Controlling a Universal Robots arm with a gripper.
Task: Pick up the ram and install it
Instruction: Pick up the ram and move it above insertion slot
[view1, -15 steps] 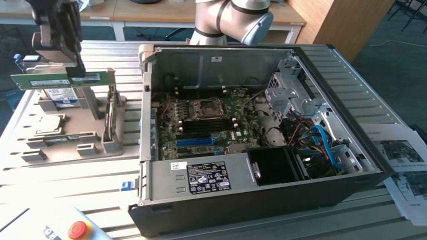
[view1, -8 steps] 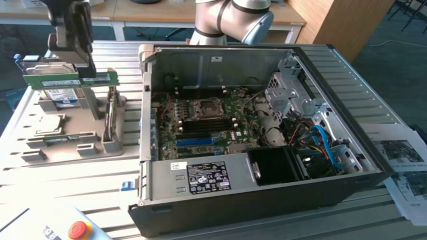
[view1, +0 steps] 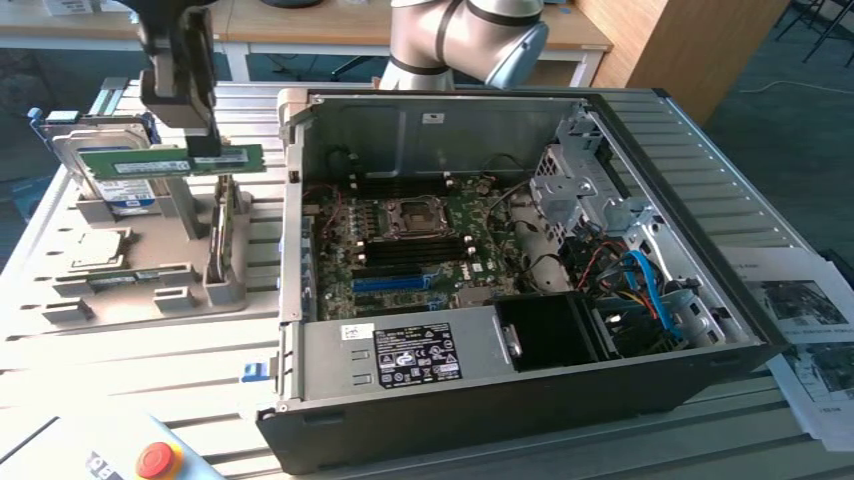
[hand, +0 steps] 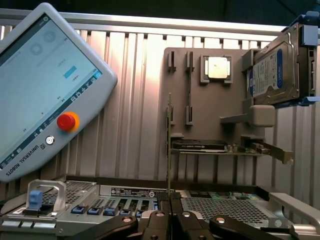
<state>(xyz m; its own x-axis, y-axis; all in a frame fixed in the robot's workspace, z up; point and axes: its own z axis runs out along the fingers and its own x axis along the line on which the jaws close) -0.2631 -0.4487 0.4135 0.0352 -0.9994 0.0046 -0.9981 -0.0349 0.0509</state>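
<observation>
Pincer (view1: 203, 146) clenched on the ram (view1: 158, 163), gripping its upper edge toward the end nearer the open computer case (view1: 534, 410). Ram hangs level, long side horizontal, label facing the exterior camera. It is lifted clear of the grey parts tray (view1: 167, 265), to the exterior view's left of the case. Hard drive (view1: 114, 190) stands upright in the tray just behind the ram.

In the wrist view the ram shows edge-on, a thin line running out from between the closed fingers (hand: 156, 220).

Motherboard (view1: 454, 245) lies inside the case, with a blue slot (view1: 394, 283) near the CPU socket (view1: 414, 215). Teach pendant (hand: 45, 85) with red button (hand: 66, 121) rests on the slatted bench (view1: 747, 440).
</observation>
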